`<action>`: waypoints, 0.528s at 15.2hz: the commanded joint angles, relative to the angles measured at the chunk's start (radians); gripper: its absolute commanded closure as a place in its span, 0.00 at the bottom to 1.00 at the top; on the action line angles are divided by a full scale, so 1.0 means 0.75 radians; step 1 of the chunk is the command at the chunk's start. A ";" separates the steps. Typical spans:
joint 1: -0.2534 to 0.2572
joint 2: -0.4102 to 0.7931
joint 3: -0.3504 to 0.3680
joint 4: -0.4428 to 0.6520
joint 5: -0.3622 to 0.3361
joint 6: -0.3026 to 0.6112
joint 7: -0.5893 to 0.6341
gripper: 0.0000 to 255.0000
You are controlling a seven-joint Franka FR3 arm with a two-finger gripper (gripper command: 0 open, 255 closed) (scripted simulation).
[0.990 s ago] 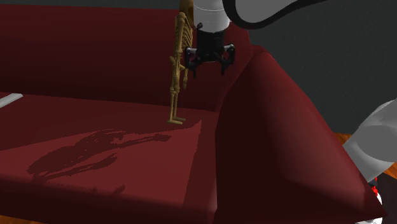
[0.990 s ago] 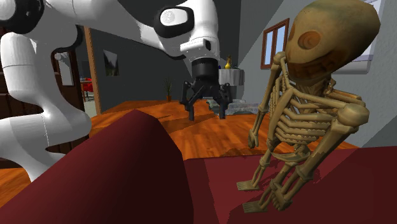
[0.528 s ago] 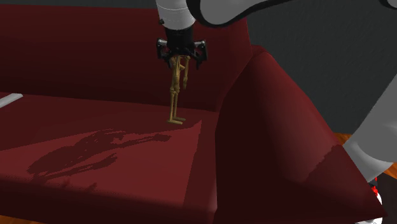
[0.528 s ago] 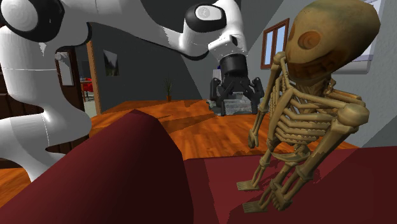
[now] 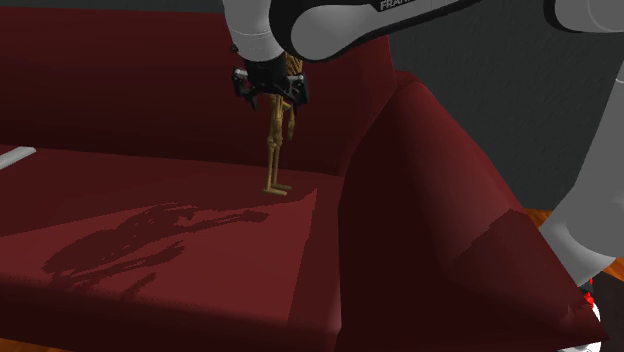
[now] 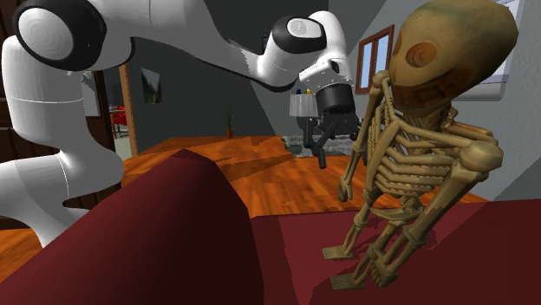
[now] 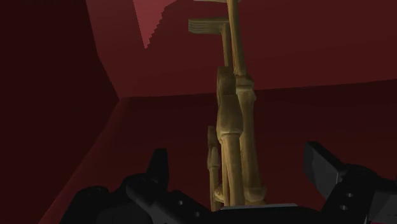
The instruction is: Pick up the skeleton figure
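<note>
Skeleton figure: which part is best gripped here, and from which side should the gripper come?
Probably the torso of the skeleton figure, coming in from the side. It stands upright on the sofa seat, tall and narrow, with spindly legs and arms; the ribcage looks like its widest, firmest part. The gripper is beside it, fingers open but not yet around it.

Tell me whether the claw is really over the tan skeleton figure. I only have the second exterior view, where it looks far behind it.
Observer: In the shoulder view the black claw lines up with the tan skeleton figure, overlapping its upper body.
Operator: Are the fingers around it?
Observer: No, the claw is still beside it. In the wrist view the fingers stand apart with the figure seen between them, and neither touches it.
Operator: Anything else on the seat?
Observer: A flat white thing lies on the dark red sofa at the shoulder view's left edge, well away from the figure.
</note>
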 commanded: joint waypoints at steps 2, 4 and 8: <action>-0.007 0.001 -0.003 -0.044 -0.006 0.040 0.021 0.00; -0.008 0.000 -0.003 -0.043 -0.006 0.040 0.019 1.00; -0.006 0.003 -0.004 -0.040 -0.008 0.039 0.019 1.00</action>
